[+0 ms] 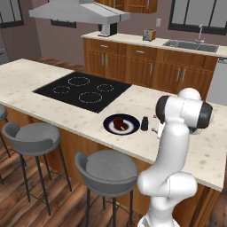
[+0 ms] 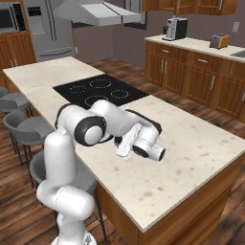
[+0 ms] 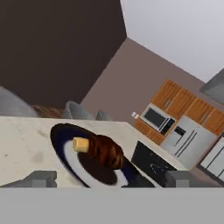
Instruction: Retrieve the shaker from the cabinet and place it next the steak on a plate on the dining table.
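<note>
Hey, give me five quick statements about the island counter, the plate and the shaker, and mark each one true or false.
1. The shaker stands upright on the dining table, just right of the plate in the left base view. True.
2. The steak lies on the black cooktop. False: it lies on the plate, which sits in front of the cooktop.
3. The hand grips the shaker. False: in the hand view its fingers stand wide apart with nothing between them.
4. Grey stools stand along the table's near side. True.
5. The plate is plain white. False: it has a dark navy rim.
</note>
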